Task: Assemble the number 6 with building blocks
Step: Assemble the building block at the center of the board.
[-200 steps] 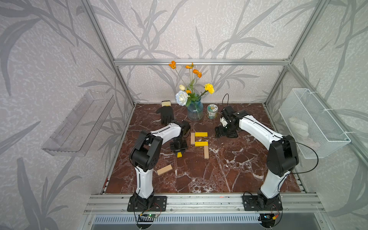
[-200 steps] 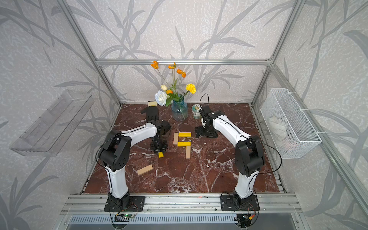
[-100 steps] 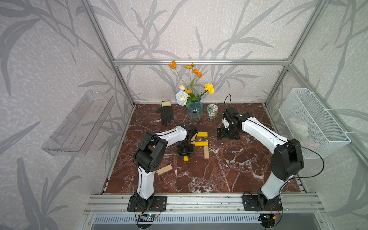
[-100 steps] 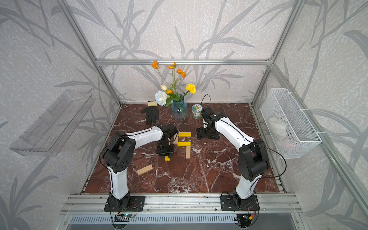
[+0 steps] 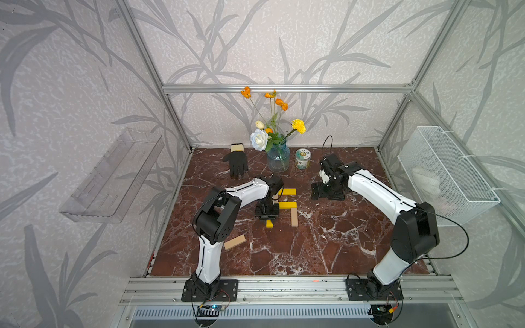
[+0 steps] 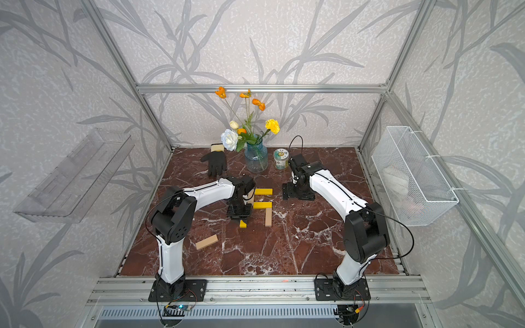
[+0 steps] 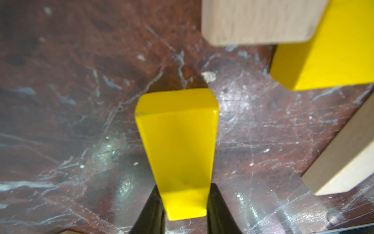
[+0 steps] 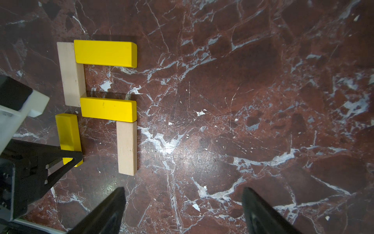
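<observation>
Jar, near rear table edge: green label, writing illegible. Partial 6: two yellow, two tan bars, touching. Left gripper clamps third yellow bar; right gripper spread, empty.

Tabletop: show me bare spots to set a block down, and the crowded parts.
Bare marble: the wide front patch between the lower tan bar and the right arm's base; the back right corner behind that arm. Crowded: the middle, where the left gripper holds a yellow block beside the unfinished 6; the back edge with glove, vase, jar.
</observation>
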Motion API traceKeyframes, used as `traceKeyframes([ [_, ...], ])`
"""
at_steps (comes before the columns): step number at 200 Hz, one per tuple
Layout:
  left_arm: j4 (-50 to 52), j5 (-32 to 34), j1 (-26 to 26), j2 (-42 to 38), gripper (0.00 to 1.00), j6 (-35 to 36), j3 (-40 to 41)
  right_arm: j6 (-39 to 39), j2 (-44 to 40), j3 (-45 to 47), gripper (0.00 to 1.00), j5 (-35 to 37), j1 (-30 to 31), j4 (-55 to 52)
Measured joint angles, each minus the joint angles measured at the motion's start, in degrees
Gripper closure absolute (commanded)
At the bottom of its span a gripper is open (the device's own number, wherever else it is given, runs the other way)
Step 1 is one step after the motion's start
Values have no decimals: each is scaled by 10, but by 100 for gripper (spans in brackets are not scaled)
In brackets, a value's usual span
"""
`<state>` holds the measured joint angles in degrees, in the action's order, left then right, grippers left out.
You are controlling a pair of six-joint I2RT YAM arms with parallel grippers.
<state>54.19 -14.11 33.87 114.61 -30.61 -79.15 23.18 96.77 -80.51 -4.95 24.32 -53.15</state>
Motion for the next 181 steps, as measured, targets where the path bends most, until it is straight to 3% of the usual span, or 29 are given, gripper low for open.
traceKeyframes([
  [181, 12, -5, 14, 32, 76, 6, -47, 15, -20, 13, 10, 8, 0, 6],
])
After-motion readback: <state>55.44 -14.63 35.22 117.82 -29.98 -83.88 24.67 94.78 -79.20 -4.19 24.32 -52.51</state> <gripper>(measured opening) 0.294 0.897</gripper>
